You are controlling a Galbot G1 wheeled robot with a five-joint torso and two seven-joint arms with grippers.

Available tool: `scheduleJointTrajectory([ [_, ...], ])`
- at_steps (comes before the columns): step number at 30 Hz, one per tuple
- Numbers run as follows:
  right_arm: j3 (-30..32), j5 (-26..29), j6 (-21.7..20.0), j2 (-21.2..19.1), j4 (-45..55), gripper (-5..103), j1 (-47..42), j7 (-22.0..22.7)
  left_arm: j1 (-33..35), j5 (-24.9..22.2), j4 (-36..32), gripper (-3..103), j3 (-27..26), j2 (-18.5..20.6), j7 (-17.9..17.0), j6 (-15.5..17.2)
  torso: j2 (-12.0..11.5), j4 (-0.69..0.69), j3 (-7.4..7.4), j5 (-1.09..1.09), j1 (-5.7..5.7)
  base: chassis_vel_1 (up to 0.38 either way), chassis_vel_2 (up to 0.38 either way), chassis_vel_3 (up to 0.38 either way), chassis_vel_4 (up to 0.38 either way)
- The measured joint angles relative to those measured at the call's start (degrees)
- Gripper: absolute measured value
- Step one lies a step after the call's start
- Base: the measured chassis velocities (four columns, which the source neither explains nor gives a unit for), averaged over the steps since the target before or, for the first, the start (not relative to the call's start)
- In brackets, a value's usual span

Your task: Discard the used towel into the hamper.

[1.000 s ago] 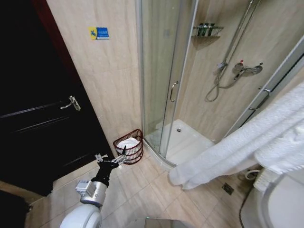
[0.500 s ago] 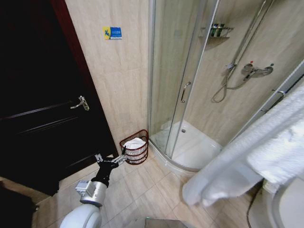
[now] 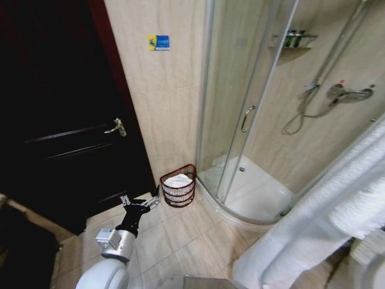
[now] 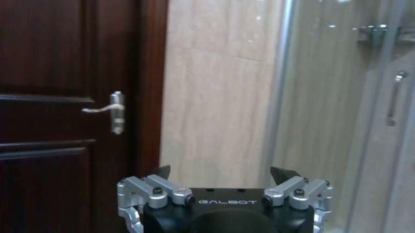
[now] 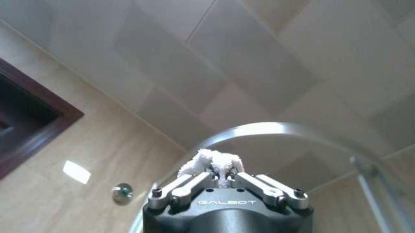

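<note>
— How is the light behaving? 
— Soft indoor light is falling evenly on the beige wall, while the dark door is swallowing detail. 
— Any glare? 
— Pale streaks are glinting on the shower glass, and straight lines are bowing toward the head view's edges.

One hamper stands on the floor with one white towel lying in it, and a second, larger white towel hangs at the right. Two grippers show: the left gripper and the right gripper. There is one dark door with one lever handle
</note>
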Motion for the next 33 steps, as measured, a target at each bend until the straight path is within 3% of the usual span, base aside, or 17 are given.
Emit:
scheduleJointTrajectory([
  [33,0.83,0.83,0.15,-0.02,-0.16,2,-0.04,0.75,0.0,0.0,0.0,100,0.0,0.0,0.0,0.0,-0.01,0.02,0.0,-0.01,0.0,0.117,0.119,0.121,0.113],
])
